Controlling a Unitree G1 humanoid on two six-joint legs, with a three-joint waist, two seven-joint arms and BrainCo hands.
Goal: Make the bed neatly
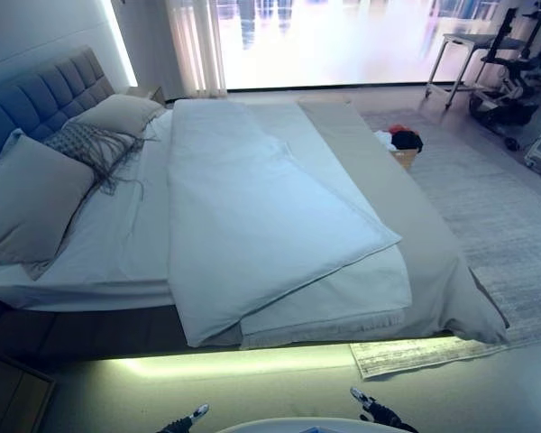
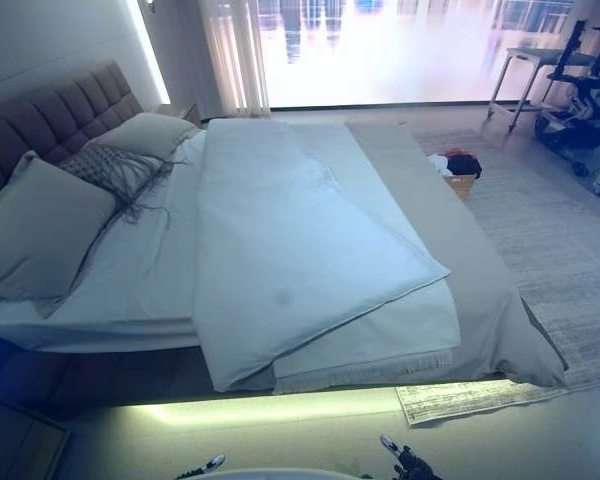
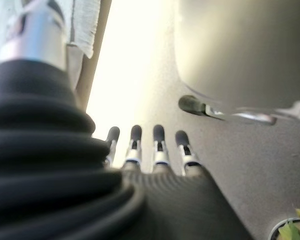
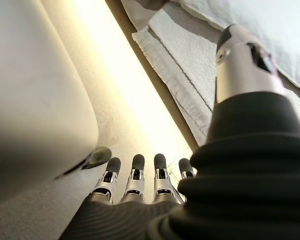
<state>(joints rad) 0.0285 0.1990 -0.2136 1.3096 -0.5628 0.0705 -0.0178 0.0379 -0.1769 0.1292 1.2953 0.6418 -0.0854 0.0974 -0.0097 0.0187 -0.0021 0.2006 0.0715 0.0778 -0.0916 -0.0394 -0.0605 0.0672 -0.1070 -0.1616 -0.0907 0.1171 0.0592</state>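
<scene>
The bed (image 1: 81, 329) stands before me, its grey tufted headboard (image 1: 45, 95) at the left. A white duvet (image 1: 252, 216) lies crooked across it, one corner folded diagonally over the middle. A grey blanket (image 1: 433, 253) covers the foot end and hangs off the near right corner. Two plain pillows (image 1: 27, 194) (image 1: 117, 113) and a fringed cushion (image 1: 90, 144) lie by the headboard. My left hand (image 1: 185, 419) and right hand (image 1: 374, 415) hang low at the near edge, apart from the bed. Both are open and empty in the left wrist view (image 3: 158, 150) and the right wrist view (image 4: 135, 177).
A grey rug (image 1: 505, 216) lies right of the bed, with a basket of clothes (image 1: 401, 144) on it. A metal stool (image 1: 460, 54) and dark equipment (image 1: 514, 86) stand at the back right. A nightstand (image 1: 149, 92) is by the headboard. A wooden box (image 1: 13, 392) sits near left.
</scene>
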